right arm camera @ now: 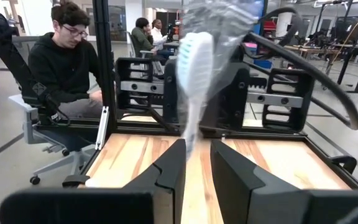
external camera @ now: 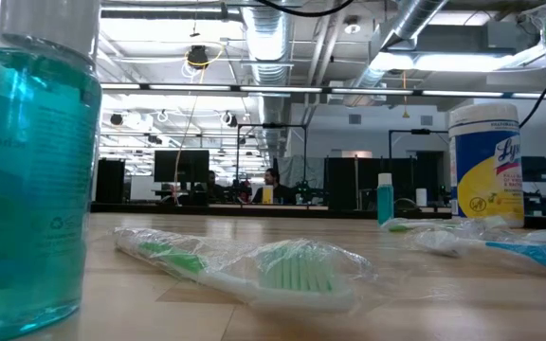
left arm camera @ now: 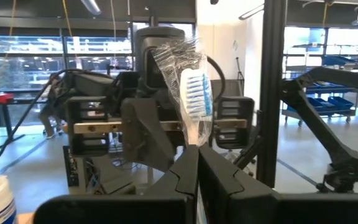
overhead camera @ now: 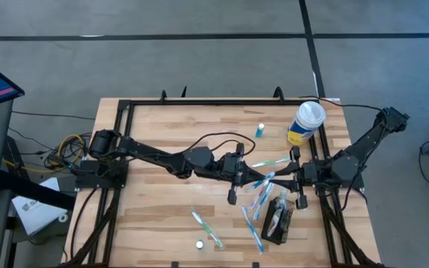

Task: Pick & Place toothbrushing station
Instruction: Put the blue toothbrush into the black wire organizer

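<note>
A plastic-wrapped toothbrush [left arm camera: 197, 93] with blue and white bristles stands upright in the air between my two grippers, which face each other above the table's middle right. My left gripper [left arm camera: 197, 155] is shut on it. My right gripper [right arm camera: 197, 155] meets it from the other side and sees the back of its head [right arm camera: 194, 59]. The toothbrushing station [overhead camera: 278, 223], a small black box with brushes lying in it, rests on the table nearer the front edge, below the grippers in the high view. My left gripper pinches the toothbrush's neck between its two fingertips, coming level from the table's left. The brush rises above the fingers, bristles toward this wrist, clear of the table. My right gripper has the same brush's neck between its two fingers, coming level from the table's right. The neck lies against one finger [right arm camera: 178, 158]. The wrapped head stands above the fingers, tilted a little.
Several wrapped toothbrushes lie loose on the table [overhead camera: 155, 223], among them a green one [overhead camera: 207, 227] and blue ones [overhead camera: 258, 197]. A yellow-and-blue canister [overhead camera: 307, 123] stands at the far right, a small blue bottle [overhead camera: 260, 131] beside it. A person [right arm camera: 67, 62] sits beyond the table.
</note>
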Available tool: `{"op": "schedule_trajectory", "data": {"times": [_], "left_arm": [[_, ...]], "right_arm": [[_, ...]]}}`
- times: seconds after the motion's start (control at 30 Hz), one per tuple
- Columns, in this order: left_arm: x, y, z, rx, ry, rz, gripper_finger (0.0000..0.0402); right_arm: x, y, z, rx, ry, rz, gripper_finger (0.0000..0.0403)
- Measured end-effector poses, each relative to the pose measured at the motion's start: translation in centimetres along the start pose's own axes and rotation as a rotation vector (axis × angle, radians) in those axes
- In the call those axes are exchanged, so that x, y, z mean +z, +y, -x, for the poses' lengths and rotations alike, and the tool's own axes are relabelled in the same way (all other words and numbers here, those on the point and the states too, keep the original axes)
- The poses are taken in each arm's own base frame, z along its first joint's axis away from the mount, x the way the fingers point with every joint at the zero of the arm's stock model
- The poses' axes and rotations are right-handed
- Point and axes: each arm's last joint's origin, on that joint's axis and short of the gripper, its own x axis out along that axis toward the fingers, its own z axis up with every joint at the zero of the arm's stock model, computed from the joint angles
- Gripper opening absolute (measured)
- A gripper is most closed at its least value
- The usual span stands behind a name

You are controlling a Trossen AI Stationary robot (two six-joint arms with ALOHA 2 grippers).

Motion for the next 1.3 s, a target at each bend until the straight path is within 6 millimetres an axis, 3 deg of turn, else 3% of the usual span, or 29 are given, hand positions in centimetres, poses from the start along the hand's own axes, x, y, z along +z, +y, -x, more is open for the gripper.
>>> {"op": "schedule_trajectory", "data": {"times": [0.7, 1.3], "left_arm": [[-0.1, 0.0, 0.0, 0.002, 0.01, -0.003, 0.0], [-0.3, 0.0, 0.0, 0.003, 0.032, -0.004, 0.0]], "right_arm": [[0.4, -0.4, -1.3, 0.008, -0.056, -0.035, 0.0124], [0.4, 0.1, -1.2, 0.034, -0.061, -0.008, 0.0019]]}}
